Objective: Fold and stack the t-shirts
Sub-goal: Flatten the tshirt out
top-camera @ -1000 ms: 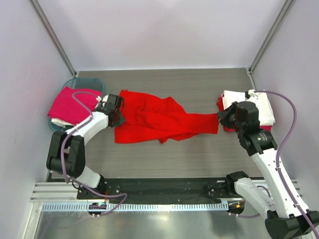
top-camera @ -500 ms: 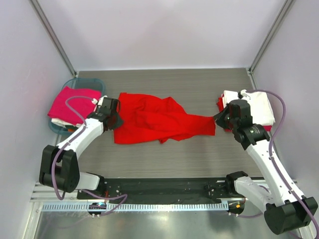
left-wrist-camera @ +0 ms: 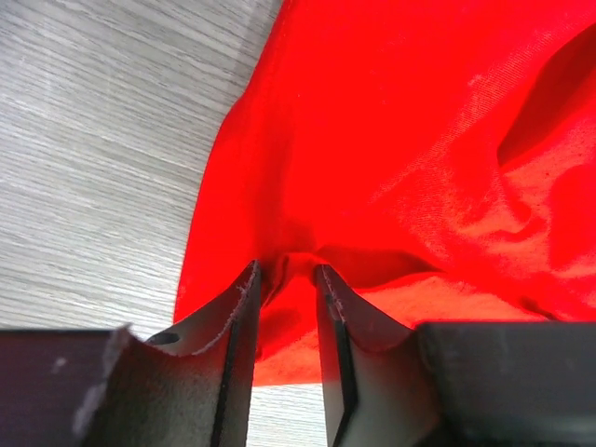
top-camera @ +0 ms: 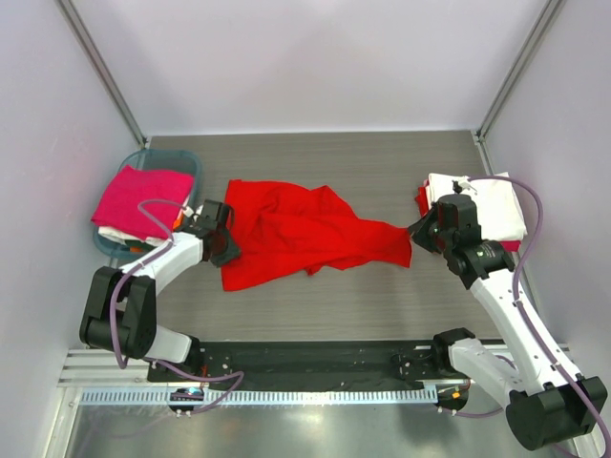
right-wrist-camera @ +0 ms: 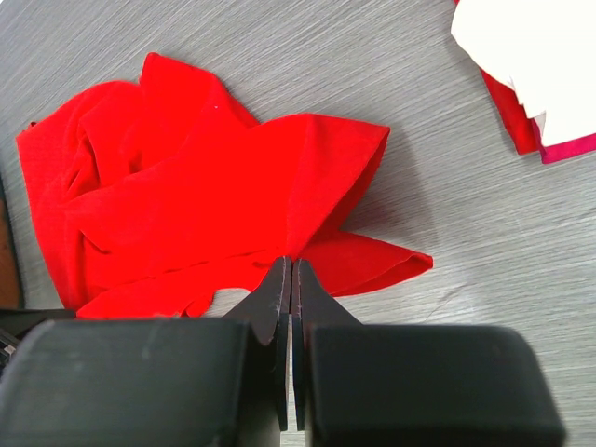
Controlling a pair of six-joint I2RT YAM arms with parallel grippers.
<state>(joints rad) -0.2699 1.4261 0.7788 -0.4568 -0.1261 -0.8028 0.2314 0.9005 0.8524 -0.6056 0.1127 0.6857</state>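
Observation:
A bright red t-shirt (top-camera: 296,234) lies crumpled across the middle of the table. My left gripper (top-camera: 227,252) sits at its left edge. In the left wrist view its fingers (left-wrist-camera: 244,296) stand apart with a small fold of the red t-shirt (left-wrist-camera: 391,140) lying loose between the tips, so it is open. My right gripper (top-camera: 417,231) is shut on the shirt's right edge. In the right wrist view the red t-shirt (right-wrist-camera: 186,205) rises in a peak into the closed gripper (right-wrist-camera: 292,264). A magenta t-shirt (top-camera: 138,198) lies over the basket.
A teal basket (top-camera: 164,157) stands at the far left under the magenta shirt, with white cloth (top-camera: 115,233) below it. A folded stack with a white t-shirt (top-camera: 489,208) on top, red and magenta under it, lies right behind the right gripper. White walls close in both sides.
The left gripper has opened and let go of the red shirt's left edge, shifting slightly toward the near side. The right gripper has eased left with its edge, so the shirt is slacker.

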